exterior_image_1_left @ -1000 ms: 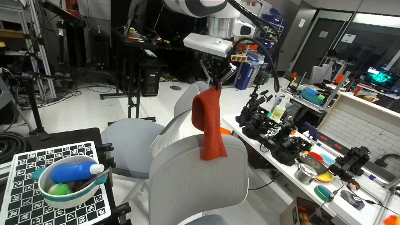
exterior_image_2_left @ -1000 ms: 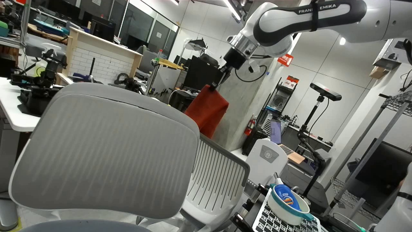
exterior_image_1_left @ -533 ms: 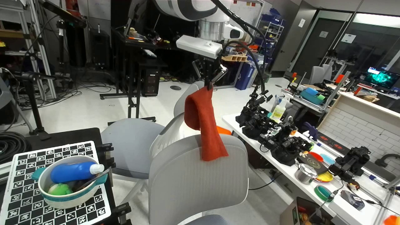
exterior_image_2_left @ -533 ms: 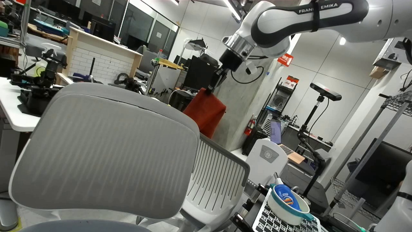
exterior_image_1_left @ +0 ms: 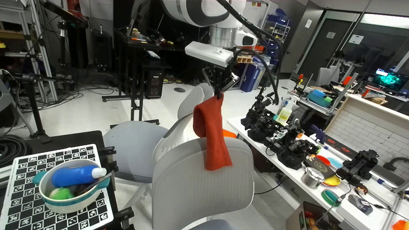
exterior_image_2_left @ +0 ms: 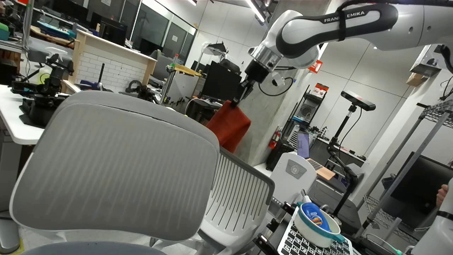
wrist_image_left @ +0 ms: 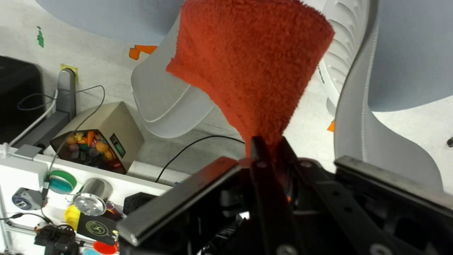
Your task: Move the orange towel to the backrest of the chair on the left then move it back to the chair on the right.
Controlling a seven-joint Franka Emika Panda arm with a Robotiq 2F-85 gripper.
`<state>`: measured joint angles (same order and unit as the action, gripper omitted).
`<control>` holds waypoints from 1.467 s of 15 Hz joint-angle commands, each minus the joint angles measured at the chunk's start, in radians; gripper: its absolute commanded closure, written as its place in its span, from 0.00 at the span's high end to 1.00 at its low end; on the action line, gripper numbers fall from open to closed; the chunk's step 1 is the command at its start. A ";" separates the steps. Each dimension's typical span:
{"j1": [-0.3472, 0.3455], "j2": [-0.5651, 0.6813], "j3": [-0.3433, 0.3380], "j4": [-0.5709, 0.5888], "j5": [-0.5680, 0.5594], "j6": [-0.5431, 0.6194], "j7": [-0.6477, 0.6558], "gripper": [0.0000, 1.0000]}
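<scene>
nearest item: i have the gripper (wrist_image_left: 270, 148) pinched tight on a gathered bit of the orange towel (wrist_image_left: 254, 60), which hangs from it in a loose fold. in an exterior view the longer end drops past the top edge of the right-hand chair (exterior_image_1_left: 203, 188), on the near face of its backrest; whether the cloth bears on that edge i cannot tell.

progress: grip made, towel not let go on either chair. it hangs over the right-hand one as both exterior views show the pair, so i judge this to be either the first lift or the final return; which, the views do not settle. at minimum one lowering and release is outstanding.

clearances: that top edge is the closest hazard, and i would want the longer end above it before any sideways travel. the left-hand chair (exterior_image_2_left: 115, 166) stands near, and the gap between the backrests looks slim for slack cloth. overhead there appears to be ample room. further out, the white worktable (exterior_image_2_left: 10, 117) with its black arms (exterior_image_1_left: 289, 156) flanks the chairs on one side; the pot (exterior_image_1_left: 62, 208) sits on the other, well apart from the towel.
</scene>
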<state>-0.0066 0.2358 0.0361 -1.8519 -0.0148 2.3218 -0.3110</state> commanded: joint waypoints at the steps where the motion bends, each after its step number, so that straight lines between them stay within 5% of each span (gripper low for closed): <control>1: -0.032 0.019 -0.020 0.008 -0.003 0.028 -0.003 0.03; 7: -0.047 0.048 -0.027 0.003 -0.019 0.056 0.008 0.03; 22: 0.057 0.070 0.002 0.006 -0.101 0.055 0.085 0.03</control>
<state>0.0438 0.3023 0.0314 -1.8554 -0.0862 2.3618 -0.2530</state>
